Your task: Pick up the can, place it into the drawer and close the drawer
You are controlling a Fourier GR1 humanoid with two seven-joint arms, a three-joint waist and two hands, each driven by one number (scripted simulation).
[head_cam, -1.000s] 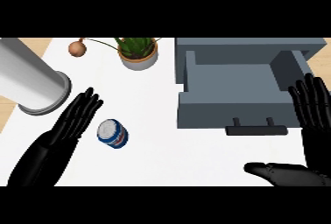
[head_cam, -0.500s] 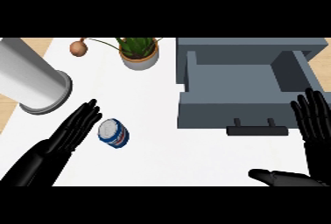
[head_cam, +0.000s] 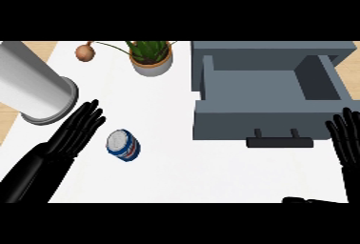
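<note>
A blue and white can (head_cam: 123,146) stands on the white counter (head_cam: 211,176) at the left. My left hand (head_cam: 70,136) lies just left of the can, fingers straight and pointing up, apart from it. The grey drawer (head_cam: 271,97) is pulled open at the upper right, nothing inside it, its dark handle (head_cam: 280,141) facing me. My right hand (head_cam: 347,140) shows at the right edge, open with fingers up, beside the drawer's front corner.
A tall grey cylinder (head_cam: 32,90) stands at the left behind my left hand. A potted plant (head_cam: 151,57) and a brown onion (head_cam: 85,52) sit at the back. The counter's left edge runs close to the cylinder.
The right hand has slid down and toward the view's lower edge. The right hand has also drifted rightward. The can and drawer have not moved.
</note>
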